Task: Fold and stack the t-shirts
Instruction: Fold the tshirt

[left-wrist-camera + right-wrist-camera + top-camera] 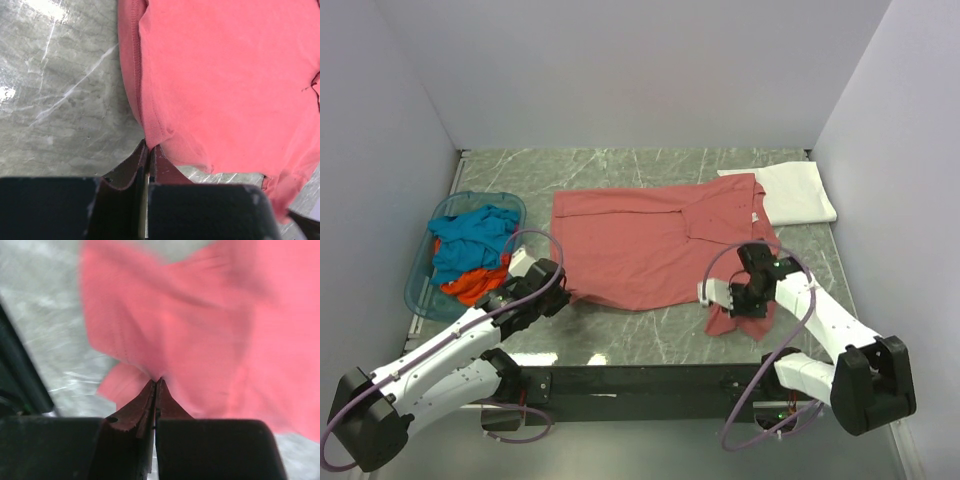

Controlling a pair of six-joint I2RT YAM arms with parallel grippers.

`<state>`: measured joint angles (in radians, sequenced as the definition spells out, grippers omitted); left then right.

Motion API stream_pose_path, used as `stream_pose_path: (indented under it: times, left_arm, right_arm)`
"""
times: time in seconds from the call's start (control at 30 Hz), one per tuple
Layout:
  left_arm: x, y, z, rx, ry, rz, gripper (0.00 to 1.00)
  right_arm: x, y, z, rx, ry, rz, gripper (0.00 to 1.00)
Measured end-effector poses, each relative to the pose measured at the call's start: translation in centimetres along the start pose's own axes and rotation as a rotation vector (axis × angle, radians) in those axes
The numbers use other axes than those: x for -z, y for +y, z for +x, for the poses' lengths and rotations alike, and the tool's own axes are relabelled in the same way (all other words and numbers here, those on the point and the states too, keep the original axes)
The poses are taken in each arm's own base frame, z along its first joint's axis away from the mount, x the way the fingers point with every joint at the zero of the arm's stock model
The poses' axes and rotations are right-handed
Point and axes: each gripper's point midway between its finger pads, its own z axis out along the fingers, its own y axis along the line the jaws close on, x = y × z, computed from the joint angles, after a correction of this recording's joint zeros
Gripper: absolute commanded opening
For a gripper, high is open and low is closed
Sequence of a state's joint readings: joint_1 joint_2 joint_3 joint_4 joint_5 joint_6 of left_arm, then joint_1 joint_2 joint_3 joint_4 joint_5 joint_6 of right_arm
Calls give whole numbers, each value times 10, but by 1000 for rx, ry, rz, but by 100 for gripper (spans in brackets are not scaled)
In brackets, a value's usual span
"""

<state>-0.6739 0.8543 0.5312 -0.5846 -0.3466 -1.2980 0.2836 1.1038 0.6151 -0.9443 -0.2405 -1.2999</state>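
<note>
Bench (620,342): grey-green marbled top, plain pale walls (620,70) on three sides

Layout:
- Dusty-red t-shirt (640,250) is spread flat mid-bench, with the hem toward the left edge and the collar toward the right. Its near sleeve (725,322) is crumpled toward the near edge.
- White t-shirt (798,190) lies folded at the far right corner, touching the red one's collar end.
- Basket (420,290) sits at the left edge, holding the teal-blue shirt (470,235) and the orange shirt (470,287).

Grippers:
- Left gripper (149,146) has its fingers pressed together, pinching the hem seam at the shirt's near left corner.
- Right gripper (157,382) also has its fingers together. Red cloth appears caught at the tips by the near sleeve (wrist view blurred, so the depth of bite is unclear).

Handling, my judgement:
- The cloth is light and limp with no stiffness of its own, so it will sag between two holds and drag on the marble.
- Best purchase is the doubled hem or the sleeve seam; a single layer may slip out.
- Raise both holds evenly, or the fold line will skew
</note>
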Motion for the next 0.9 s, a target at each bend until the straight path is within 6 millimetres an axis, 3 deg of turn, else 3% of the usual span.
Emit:
stream_pose_path:
  times: [0.1,0.23,0.33,0.37,0.43,0.63,0.77,0.9]
  left_arm:
    - [0,-1,0,2,0,3,0]
    - [0,-1,-1,4,-2,4,0]
    - [-1,-1,-1,6,-3,5,0]
    - [-1,-2,-2,7,-4,6,0]
    - [-2,-4,-2,10,-3,12,0]
    - [-5,-7,-2,10,-2,16,0]
    - [-8,-7,-1,5,1,12,0]
    - [-9,-8,0,-4,6,14,0]
  right_arm:
    - [19,-31,-19,-20,-46,69,3]
    - [23,-64,-34,-74,-74,101,4]
    - [17,-81,-40,-124,-81,99,12]
    - [15,-87,-41,-146,-82,98,22]
    - [11,-100,-44,-192,-85,114,31]
    - [17,-131,-45,-324,-91,251,33]
    - [40,-135,-51,-325,-148,305,31]
    - [59,-100,-56,-195,-187,226,31]
